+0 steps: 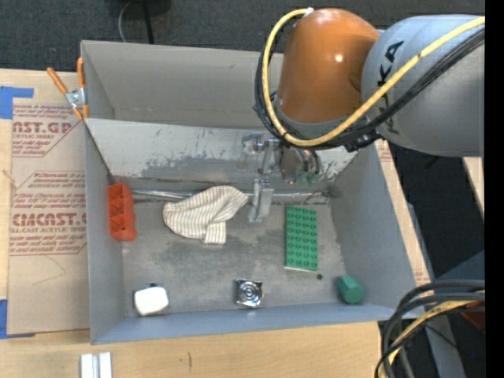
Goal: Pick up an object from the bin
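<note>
My gripper (261,203) hangs under the orange wrist cover over the middle of the bin, its one visible finger pointing down just right of a crumpled striped cloth (203,213). The fingertip stands at the cloth's right edge. A green studded plate (301,237) lies flat just to the gripper's right.
An orange block (121,210) lies against the left wall. Along the front wall sit a white rounded piece (151,299), a small shiny metal piece (249,292) and a green block (350,290). The arm covers the back right of the bin.
</note>
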Robot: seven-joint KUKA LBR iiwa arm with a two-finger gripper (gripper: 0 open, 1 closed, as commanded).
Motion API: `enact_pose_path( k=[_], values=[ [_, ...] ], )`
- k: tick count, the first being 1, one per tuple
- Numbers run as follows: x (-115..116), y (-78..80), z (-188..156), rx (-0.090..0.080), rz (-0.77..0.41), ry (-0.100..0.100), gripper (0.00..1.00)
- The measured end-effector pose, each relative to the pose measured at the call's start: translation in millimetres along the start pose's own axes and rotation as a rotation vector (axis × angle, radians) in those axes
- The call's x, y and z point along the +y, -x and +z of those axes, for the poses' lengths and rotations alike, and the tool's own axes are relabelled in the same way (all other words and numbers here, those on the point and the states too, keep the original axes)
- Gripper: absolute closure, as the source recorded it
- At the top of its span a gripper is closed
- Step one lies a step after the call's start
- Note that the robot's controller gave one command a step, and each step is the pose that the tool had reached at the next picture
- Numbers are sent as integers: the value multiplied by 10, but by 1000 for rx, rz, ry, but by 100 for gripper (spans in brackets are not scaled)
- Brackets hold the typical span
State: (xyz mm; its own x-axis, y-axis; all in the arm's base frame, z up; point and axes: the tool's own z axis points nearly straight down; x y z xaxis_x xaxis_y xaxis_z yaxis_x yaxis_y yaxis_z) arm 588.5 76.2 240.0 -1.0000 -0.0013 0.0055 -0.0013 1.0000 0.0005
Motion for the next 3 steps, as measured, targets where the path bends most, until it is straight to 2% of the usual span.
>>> enact_pose_path(
  k=[1, 2, 3],
  values=[
    [-3, 12, -51, -8, 1, 1, 0],
    [116, -4, 393, -13, 1, 2, 0],
    [344, -220, 802, -6, 107, 1, 0]
  ],
)
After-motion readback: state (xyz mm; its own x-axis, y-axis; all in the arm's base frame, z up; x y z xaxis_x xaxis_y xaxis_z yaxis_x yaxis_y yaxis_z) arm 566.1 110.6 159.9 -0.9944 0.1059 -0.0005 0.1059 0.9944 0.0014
